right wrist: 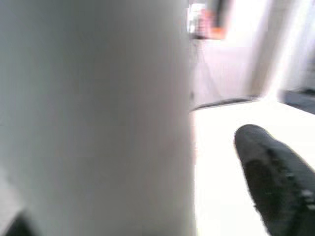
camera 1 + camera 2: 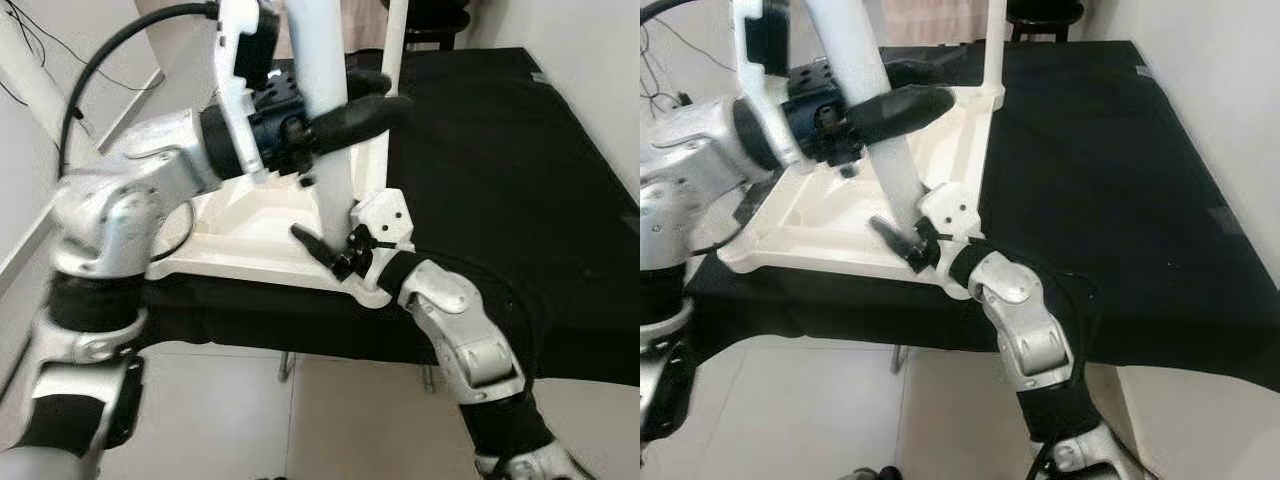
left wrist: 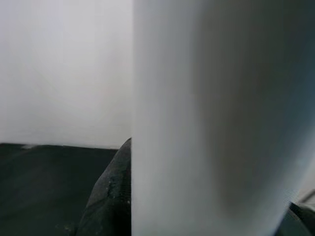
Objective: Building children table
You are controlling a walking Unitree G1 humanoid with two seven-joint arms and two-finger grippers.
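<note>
White plastic leg (image 2: 325, 110) sits clamped in our left gripper (image 2: 345, 112), our right gripper (image 2: 322, 250) pinching its base; any tilt could jam it against the tabletop (image 2: 240, 235) socket.

Black-covered table (image 2: 520, 200); white upturned children's tabletop (image 2: 250, 235) flat at its near-left edge

A plain room indoors: pale tiled floor (image 2: 250, 410), white walls (image 2: 1230, 120), a black-draped counter (image 2: 520, 200), loose cables (image 2: 25, 40).

Light: bright, even | eye views: slightly soft | wrist views: heavily blurred
</note>
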